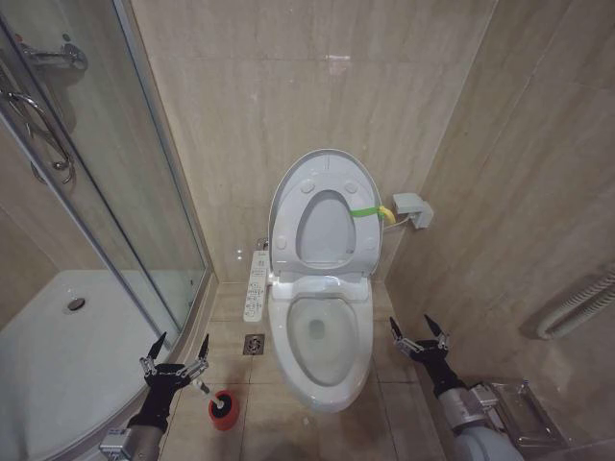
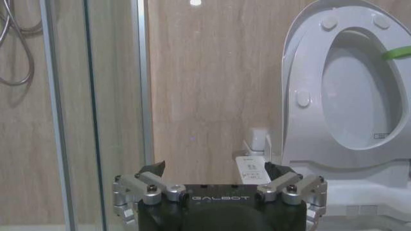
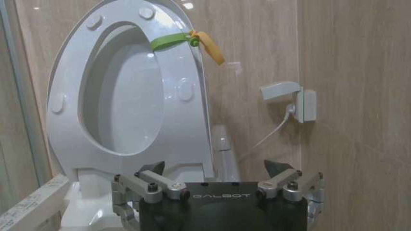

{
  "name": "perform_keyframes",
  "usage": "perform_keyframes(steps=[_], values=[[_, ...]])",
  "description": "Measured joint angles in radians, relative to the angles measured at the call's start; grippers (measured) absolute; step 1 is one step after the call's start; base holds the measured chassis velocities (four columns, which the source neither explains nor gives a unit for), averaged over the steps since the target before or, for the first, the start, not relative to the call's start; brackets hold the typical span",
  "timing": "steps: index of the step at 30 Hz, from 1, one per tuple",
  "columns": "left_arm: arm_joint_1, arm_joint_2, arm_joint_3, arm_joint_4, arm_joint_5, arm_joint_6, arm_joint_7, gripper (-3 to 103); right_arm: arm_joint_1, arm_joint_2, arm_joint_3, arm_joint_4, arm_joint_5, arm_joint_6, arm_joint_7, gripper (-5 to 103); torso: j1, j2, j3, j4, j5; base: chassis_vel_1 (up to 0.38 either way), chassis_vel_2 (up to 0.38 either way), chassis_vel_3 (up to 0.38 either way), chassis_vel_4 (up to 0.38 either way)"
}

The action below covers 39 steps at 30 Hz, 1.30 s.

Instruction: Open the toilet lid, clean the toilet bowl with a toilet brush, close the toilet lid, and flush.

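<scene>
The toilet lid (image 1: 325, 230) stands raised against the back wall, with the ring seat (image 1: 288, 206) up in front of it and a green-yellow strap (image 1: 366, 211) on one edge. Below, the toilet bowl (image 1: 323, 348) is uncovered. The toilet brush (image 1: 201, 386) stands in its red holder (image 1: 223, 409) on the floor left of the bowl. My left gripper (image 1: 176, 351) hovers open just left of and above the brush handle, holding nothing. On the other side of the bowl, my right gripper (image 1: 418, 331) is also open and holds nothing. Both wrist views face the lid (image 2: 359, 96) (image 3: 128, 106) beyond the open grippers (image 2: 215, 168) (image 3: 213, 166).
A glass shower enclosure (image 1: 106, 192) and its white tray (image 1: 48, 355) take up the left. The button panel (image 1: 256, 285) juts out left of the bowl, above a floor drain (image 1: 254, 344). A wall socket box (image 1: 413, 209) and a ribbed hose (image 1: 577, 307) are on the right wall.
</scene>
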Motion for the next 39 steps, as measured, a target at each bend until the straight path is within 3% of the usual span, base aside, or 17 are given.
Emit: perform_keyframes(steps=[23, 31, 33, 34, 36, 39], values=[[0.0, 0.0, 0.0, 0.0, 0.0, 0.0, 0.0, 100, -0.01, -0.006, 0.008, 0.011, 0.001, -0.017, 0.001, 100, 0.0, 0.0, 0.0, 0.0002, 0.0006, 0.0, 0.0, 0.0, 0.0], [0.0, 0.0, 0.0, 0.0, 0.0, 0.0, 0.0, 100, -0.146, -0.086, 0.127, 0.198, 0.034, -0.248, 0.032, 100, 0.0, 0.0, 0.0, -0.0001, 0.0001, 0.0, 0.0, 0.0, 0.0], [0.0, 0.0, 0.0, 0.0, 0.0, 0.0, 0.0, 100, -0.153, -0.089, 0.132, 0.206, 0.035, -0.259, 0.034, 100, 0.0, 0.0, 0.0, -0.0002, 0.0002, 0.0, 0.0, 0.0, 0.0], [0.0, 0.0, 0.0, 0.0, 0.0, 0.0, 0.0, 100, -0.19, -0.112, 0.165, 0.257, 0.045, -0.323, 0.043, 100, 0.0, 0.0, 0.0, 0.0, 0.0002, 0.0, 0.0, 0.0, 0.0], [0.0, 0.0, 0.0, 0.0, 0.0, 0.0, 0.0, 100, -0.224, -0.13, 0.195, 0.309, 0.064, -0.376, 0.029, 100, 0.0, 0.0, 0.0, -0.0002, -0.0005, 0.0, 0.0, 0.0, 0.0], [0.0, 0.0, 0.0, 0.0, 0.0, 0.0, 0.0, 100, -0.229, -0.109, 0.184, 0.349, 0.101, -0.378, -0.029, 100, 0.0, 0.0, 0.0, -0.0001, 0.0, 0.0, 0.0, 0.0, 0.0]])
